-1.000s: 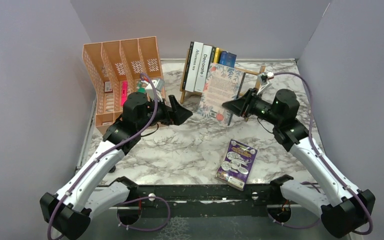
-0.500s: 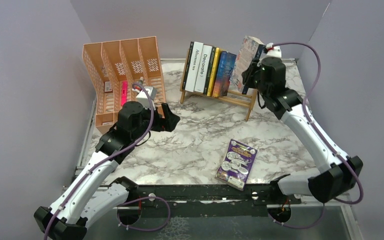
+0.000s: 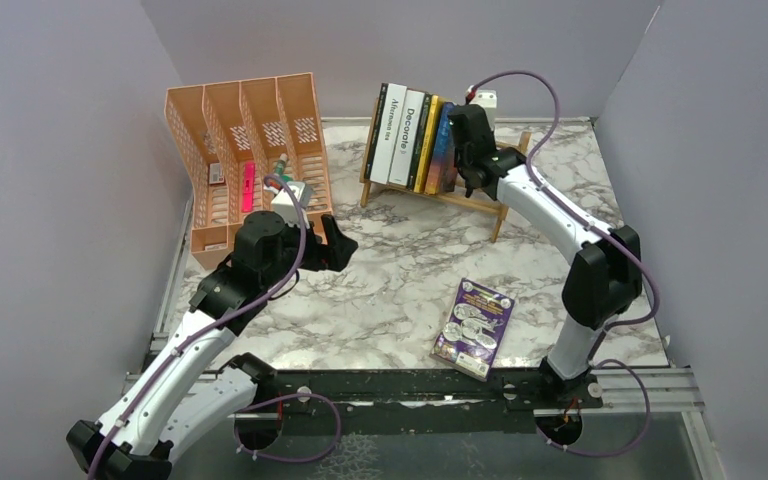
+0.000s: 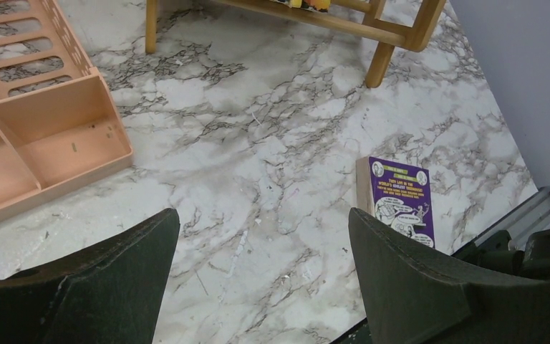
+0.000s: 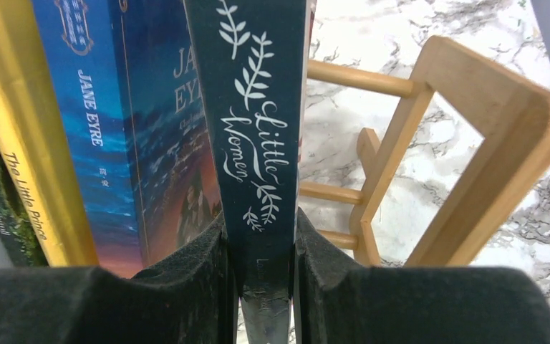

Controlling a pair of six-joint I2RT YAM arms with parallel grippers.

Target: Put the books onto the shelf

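Observation:
The shelf [image 3: 481, 203], a light-wood rack, stands at the back with several books upright in it, among them the white "Decorate" [image 3: 407, 125]. My right gripper [image 3: 462, 165] is at the row's right end. It is shut on the dark navy leaf-patterned "Little Women" spine [image 5: 254, 107], held upright beside the blue "Jane Eyre" [image 5: 107, 129] and a yellow book [image 5: 21, 143]. The rack's right end frame [image 5: 465, 143] is just beyond. A purple book [image 3: 473, 328] lies flat on the table. My left gripper [image 3: 345, 240] hovers open and empty over bare marble.
An orange perforated file organiser [image 3: 245, 150] stands at the back left, close to my left arm, with small items in its slots. Grey walls close in the table on three sides. The purple book [image 4: 401, 204] lies near the table's front edge rail.
My right arm has carried the floral book from in front of the rack up and over to the rack's right end, beside the blue book. My left arm has drawn back slightly.

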